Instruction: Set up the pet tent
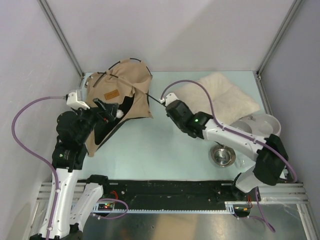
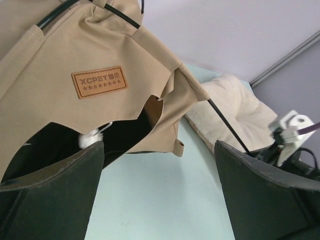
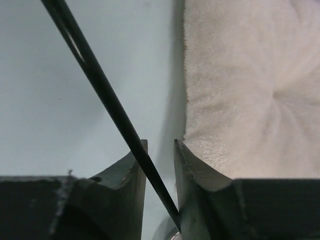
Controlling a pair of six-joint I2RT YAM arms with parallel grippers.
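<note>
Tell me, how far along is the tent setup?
Roughly midway. Poles already thread the pet tent, but it lies slumped. In hand: a black pole sits between the fingers of the right gripper; the left gripper is open at the doorway. Left: raising it.

The top camera looks down from high above the near edge onto the whole pale green counter (image 1: 165,145). The left wrist camera closely faces the tan canvas pet tent (image 2: 50,50). Both wrist cameras catch the thin black pole (image 3: 100,90) and fluffy cream pillow (image 3: 250,90); the right sits nearest.
</note>
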